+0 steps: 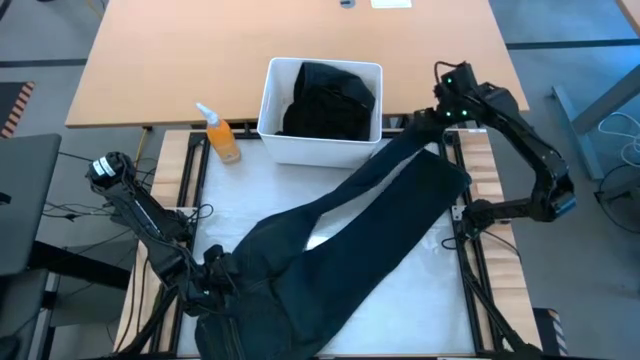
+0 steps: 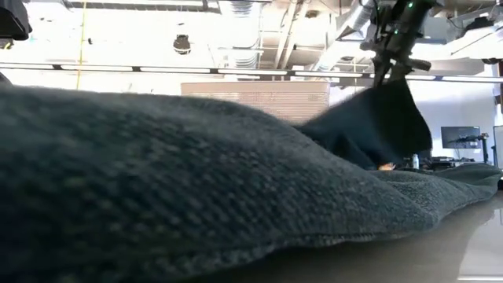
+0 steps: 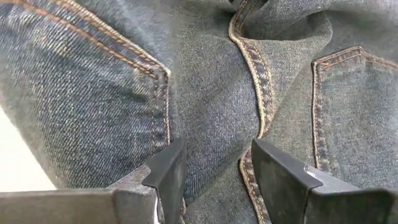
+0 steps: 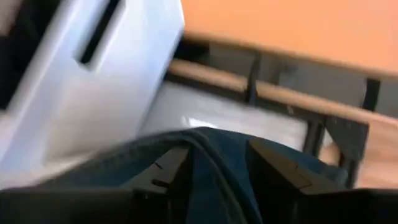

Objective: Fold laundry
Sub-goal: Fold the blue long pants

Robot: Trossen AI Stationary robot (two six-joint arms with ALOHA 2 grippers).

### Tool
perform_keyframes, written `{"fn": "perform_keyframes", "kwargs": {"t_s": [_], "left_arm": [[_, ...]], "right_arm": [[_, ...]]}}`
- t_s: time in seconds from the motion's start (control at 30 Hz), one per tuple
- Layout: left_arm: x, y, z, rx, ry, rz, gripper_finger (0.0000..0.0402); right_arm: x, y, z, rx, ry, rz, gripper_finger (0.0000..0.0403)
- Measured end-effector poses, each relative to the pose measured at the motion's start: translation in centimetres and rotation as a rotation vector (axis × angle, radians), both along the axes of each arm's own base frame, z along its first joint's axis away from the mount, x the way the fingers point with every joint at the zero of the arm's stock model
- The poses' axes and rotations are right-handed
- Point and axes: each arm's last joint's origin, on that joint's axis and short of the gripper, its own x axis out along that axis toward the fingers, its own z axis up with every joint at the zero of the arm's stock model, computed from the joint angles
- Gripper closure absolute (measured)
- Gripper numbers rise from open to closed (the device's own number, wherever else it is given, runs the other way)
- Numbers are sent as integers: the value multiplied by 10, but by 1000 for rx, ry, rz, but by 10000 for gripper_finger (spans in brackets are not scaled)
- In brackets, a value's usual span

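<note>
Dark navy trousers (image 1: pixel 350 230) lie slantwise across the white table top, waist at the near left and legs running to the far right. My left gripper (image 1: pixel 213 278) stands open over the seat, its fingers on either side of the seat seam (image 3: pixel 249 74); I cannot tell whether they touch it. My right gripper (image 1: pixel 430 128) is at the far right beside the white bin, its fingers (image 4: pixel 180 168) parted around a raised fold of one trouser leg (image 4: pixel 217 155). In the low view that leg rises in a peak (image 2: pixel 377 118) up to the gripper (image 2: pixel 391 75). My right gripper has a fold near the trouser leg's far end (image 4: pixel 214 149) between its parted fingers, coming at it slanting down from the far right. Whether the fingers touch it, I cannot tell. The leg rises off the table to the gripper, and the rest of the trousers lies on the table.
The white bin (image 1: pixel 270 110) with black clothing (image 1: pixel 330 100) stands at the far middle, close to my right gripper. An orange spray bottle (image 1: pixel 220 135) stands left of it. Bare white table top shows at the near right (image 1: pixel 430 270).
</note>
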Motion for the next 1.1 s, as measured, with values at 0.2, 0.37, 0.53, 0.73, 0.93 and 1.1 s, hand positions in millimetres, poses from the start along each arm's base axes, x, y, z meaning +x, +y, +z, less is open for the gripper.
{"fn": "perform_keyframes", "kwargs": {"t_s": [0.2, 0.37, 0.53, 0.73, 0.93, 1.1], "left_arm": [[-1, -1, 0, -21, 23, -4, 235], [-1, -1, -1, -40, 33, 9, 235], [-1, -1, -1, -37, 32, 7, 235], [0, 0, -1, -33, 30, 8, 235], [0, 0, -1, -13, 27, -20, 235], [0, 0, -1, -5, 30, -36, 235]], "right_arm": [[7, -3, -14, 84, 112, 92, 168], [11, 15, -7, -4, 256, 142, 155], [18, 54, 9, -137, 311, 194, 159], [25, 92, -18, -87, 262, 211, 164], [22, 98, -83, -82, 433, 141, 164], [21, 89, -108, -190, 565, 32, 164]]}}
